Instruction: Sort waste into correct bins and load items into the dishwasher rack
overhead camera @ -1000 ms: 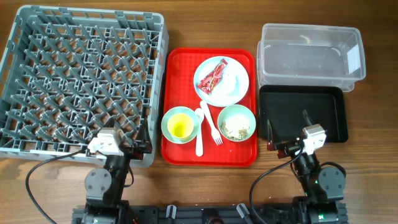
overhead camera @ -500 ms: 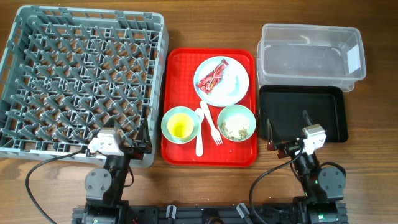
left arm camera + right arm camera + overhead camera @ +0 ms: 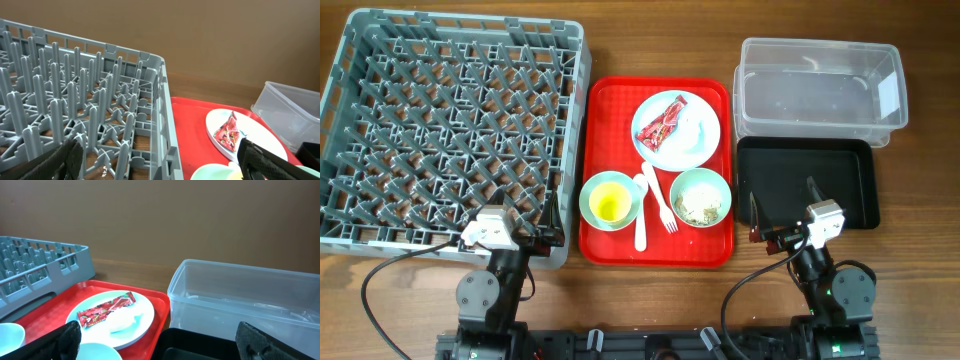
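A red tray [image 3: 610,130] holds a white plate [image 3: 705,140] with a red snack wrapper [image 3: 661,122] and a white napkin [image 3: 692,130]. Below it stand a yellow-inside bowl [image 3: 611,200], a bowl with beige scraps [image 3: 701,196], and a white fork [image 3: 658,198] and spoon [image 3: 640,222]. The grey rack [image 3: 450,130] is at the left. The clear tub [image 3: 818,88] and black tray [image 3: 810,180] are at the right. My left gripper [image 3: 548,222] is open at the rack's front right corner. My right gripper [image 3: 782,212] is open over the black tray's front edge. Both are empty.
The red tray lies between the rack and the two bins. Bare wood table [image 3: 640,40] shows behind the tray and along the front edge. Cables [image 3: 400,262] run from both arm bases at the front.
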`<state>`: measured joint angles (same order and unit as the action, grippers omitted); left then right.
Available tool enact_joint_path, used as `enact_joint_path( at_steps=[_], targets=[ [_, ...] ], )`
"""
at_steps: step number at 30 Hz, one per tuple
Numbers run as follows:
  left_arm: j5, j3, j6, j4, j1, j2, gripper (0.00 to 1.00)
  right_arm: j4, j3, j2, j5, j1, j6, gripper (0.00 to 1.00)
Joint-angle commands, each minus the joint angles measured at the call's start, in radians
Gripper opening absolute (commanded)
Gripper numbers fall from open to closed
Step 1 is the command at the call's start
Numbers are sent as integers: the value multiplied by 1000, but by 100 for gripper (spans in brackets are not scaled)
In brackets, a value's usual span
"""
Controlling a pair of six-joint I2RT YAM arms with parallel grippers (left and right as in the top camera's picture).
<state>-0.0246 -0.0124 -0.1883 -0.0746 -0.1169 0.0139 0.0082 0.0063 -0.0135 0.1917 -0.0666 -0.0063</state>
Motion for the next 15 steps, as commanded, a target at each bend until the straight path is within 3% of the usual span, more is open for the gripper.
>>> enact_joint_path(
  at_steps=[1, 4, 8, 12, 15],
  targets=[
    [-11, 7, 17, 0, -3, -4, 100, 13, -1, 9, 16, 0, 5, 100],
    [-7, -15, 16, -24, -3, -1, 100, -17, 20, 3, 16, 0, 137, 100],
    [37, -163, 16, -172, -3, 105, 100, -129, 134, -86, 16, 0, 173, 100],
    [63, -362, 16, -328, -3, 321, 100, -238, 324, -295, 16, 0, 163, 100],
    [82, -574, 5, -491, -3, 558, 100, -400, 571, -570, 19, 0, 163, 100]
  ],
)
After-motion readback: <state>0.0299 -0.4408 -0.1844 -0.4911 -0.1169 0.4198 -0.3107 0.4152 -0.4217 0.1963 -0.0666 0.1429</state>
